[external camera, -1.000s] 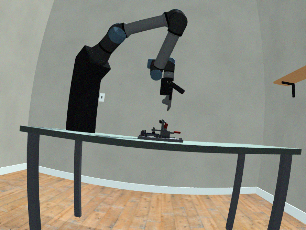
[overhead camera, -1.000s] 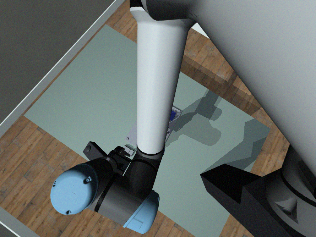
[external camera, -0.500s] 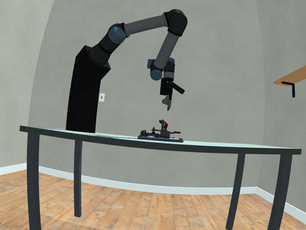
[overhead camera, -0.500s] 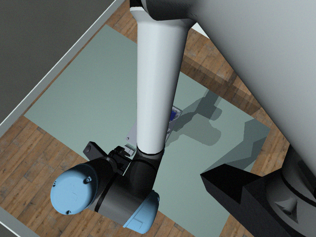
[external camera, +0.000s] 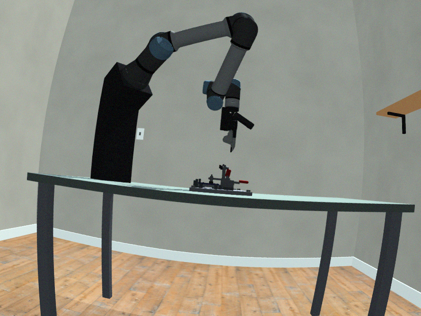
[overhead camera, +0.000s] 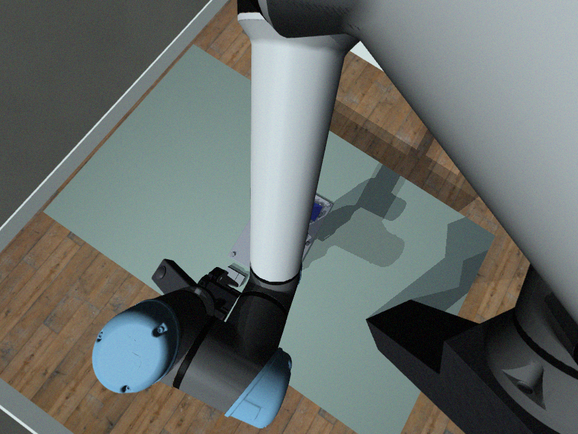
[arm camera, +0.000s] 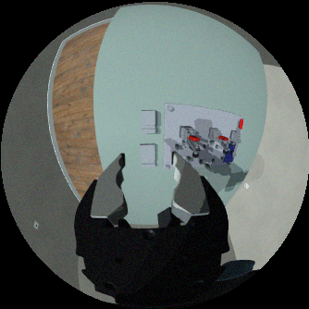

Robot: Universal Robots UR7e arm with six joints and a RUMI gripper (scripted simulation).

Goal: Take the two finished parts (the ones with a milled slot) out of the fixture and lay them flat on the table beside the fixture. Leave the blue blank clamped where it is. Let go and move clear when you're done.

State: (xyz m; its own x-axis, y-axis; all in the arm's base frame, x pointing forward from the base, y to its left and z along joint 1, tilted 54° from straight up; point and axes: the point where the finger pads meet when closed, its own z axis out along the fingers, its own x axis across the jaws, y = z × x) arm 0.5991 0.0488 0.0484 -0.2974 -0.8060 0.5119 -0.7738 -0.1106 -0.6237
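Note:
The grey fixture plate (arm camera: 203,139) lies on the green table with red-handled toggle clamps (arm camera: 194,138). The blue blank (arm camera: 228,154) sits in the fixture at its right end; it also shows in the top view (overhead camera: 319,211). Two grey flat parts lie on the table just left of the fixture, one farther (arm camera: 149,121) and one nearer (arm camera: 148,154). My gripper (arm camera: 148,153) hangs high above the fixture's left side, fingers apart with nothing between them. From the side, the gripper (external camera: 231,146) is well above the fixture (external camera: 221,187).
The arm's forearm (overhead camera: 284,154) hides most of the fixture in the top view. One clamp lever stands upright (external camera: 227,172) and another lies flat (external camera: 243,181). The black robot pedestal (external camera: 115,129) stands at the table's back left.

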